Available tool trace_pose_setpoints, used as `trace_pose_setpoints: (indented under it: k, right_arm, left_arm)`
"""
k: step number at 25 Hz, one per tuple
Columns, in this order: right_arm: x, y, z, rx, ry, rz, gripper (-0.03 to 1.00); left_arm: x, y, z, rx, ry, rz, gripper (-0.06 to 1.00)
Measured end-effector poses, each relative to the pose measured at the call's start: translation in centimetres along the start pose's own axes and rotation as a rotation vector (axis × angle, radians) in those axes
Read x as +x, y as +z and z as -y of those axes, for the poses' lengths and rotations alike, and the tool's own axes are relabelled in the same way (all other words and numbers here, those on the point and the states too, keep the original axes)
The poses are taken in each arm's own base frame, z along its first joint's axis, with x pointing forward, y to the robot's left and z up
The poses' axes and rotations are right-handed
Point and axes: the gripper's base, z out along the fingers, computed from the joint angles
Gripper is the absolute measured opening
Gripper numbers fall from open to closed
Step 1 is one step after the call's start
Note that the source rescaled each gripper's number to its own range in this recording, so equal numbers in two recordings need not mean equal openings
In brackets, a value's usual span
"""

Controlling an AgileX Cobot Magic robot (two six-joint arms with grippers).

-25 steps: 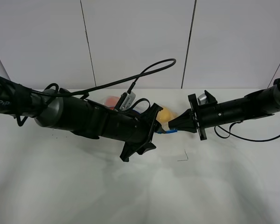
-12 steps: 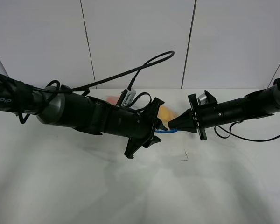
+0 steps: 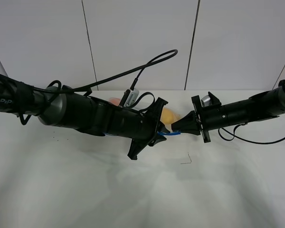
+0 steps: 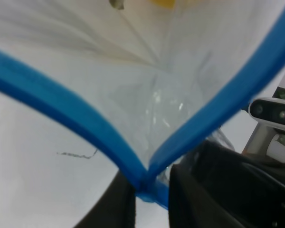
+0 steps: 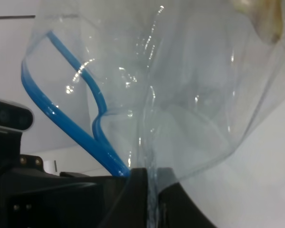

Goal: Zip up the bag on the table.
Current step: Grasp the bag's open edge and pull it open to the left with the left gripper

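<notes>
The bag [image 5: 180,95] is clear crinkly plastic with a thin blue zipper strip [image 3: 170,134]. In the exterior view my left arm hides most of it. A yellow fruit [image 3: 168,115] and a bit of an orange [image 3: 114,101] show behind the arm; the eggplant is hidden. My left gripper [image 3: 162,135] is shut on the zipper strip [image 4: 99,137] where its two sides meet [image 4: 149,199]. My right gripper [image 3: 175,127] is shut on the bag's end corner [image 5: 152,199], a short way right of the left one.
The white table [image 3: 133,190] carries a thin dark mark [image 3: 186,159] in front of the grippers. A black cable [image 3: 147,71] loops up over my left arm. Grey wall panels stand behind the table.
My left gripper has closed on the blue strip. The strip between them is about as long as before. The right arm has held still.
</notes>
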Motion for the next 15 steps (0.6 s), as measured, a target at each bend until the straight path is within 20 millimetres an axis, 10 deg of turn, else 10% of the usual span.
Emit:
trace_pose_setpoints:
  k: [15]
  right_arm:
    - [0.04,0.00,0.04,0.004,-0.002,-0.005,0.00]
  left_arm:
    - [-0.41,-0.01,-0.06,-0.004,0.015,0.018,0.00]
